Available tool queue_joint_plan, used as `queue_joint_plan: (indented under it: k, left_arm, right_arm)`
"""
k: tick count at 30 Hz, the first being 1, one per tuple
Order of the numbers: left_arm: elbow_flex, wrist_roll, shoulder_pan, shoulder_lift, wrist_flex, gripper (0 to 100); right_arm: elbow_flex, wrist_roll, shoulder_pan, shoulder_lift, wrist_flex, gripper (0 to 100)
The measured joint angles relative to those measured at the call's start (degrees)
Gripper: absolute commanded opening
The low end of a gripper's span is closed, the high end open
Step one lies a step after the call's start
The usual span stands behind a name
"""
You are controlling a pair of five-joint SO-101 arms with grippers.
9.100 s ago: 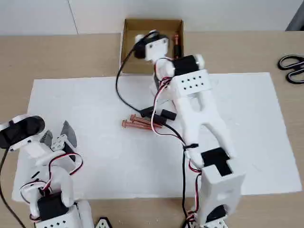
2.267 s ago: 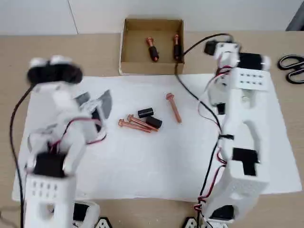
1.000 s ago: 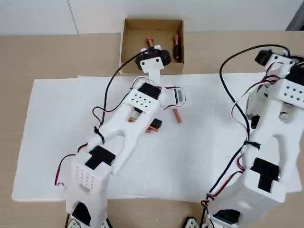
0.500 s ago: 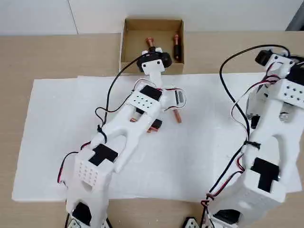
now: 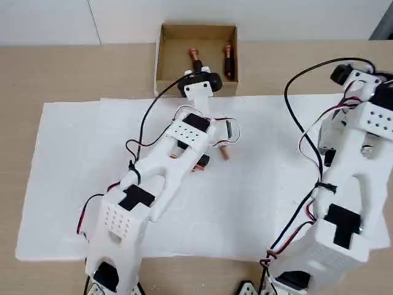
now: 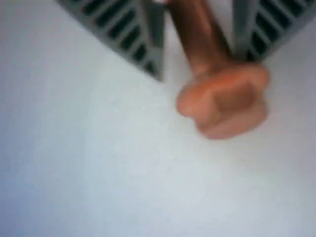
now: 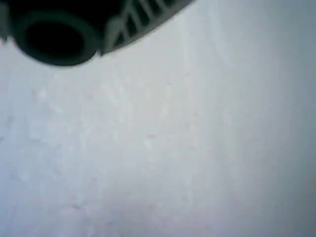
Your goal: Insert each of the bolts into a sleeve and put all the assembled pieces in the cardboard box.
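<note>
Tan wooden table (image 5: 73, 74), white wall (image 5: 276, 18)

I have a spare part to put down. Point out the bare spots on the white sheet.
Bare: the white sheet from its left edge to the left arm, and the strip between it and the right arm. Crowded: the copper bolts and black sleeve under the left arm's wrist.

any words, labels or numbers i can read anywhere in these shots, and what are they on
None: no view shows any text that can be read.
The cardboard box, the white sheet, the left arm, the right arm and the bolt carry no visible print.
</note>
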State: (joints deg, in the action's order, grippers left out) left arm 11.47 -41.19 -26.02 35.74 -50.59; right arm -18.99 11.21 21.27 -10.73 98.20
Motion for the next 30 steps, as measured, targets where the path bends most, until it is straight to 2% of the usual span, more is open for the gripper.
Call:
queue_joint_plan:
  k: [9,14,18,23,30]
  left_arm:
    - [0.0,0.0,-0.09,0.0,0.18,1]
    - [6.68,0.0,-0.09,0.18,-2.02,1]
    - [17.76,0.44,-0.09,0.18,-10.9,1]
    - [34.46,4.75,0.26,0.18,-25.05,1]
    - [60.66,12.31,4.66,0.09,-44.92,1]
  right_arm:
    - [0.0,-0.09,0.0,0.0,0.0,0.6]
    - [0.0,-0.09,0.0,0.0,0.0,0.6]
    - [0.0,-0.09,0.0,0.0,0.0,0.6]
    - [0.0,-0.09,-0.44,0.0,0.0,0.6]
    - [0.0,-0.09,-7.03,2.37,0.0,0.5]
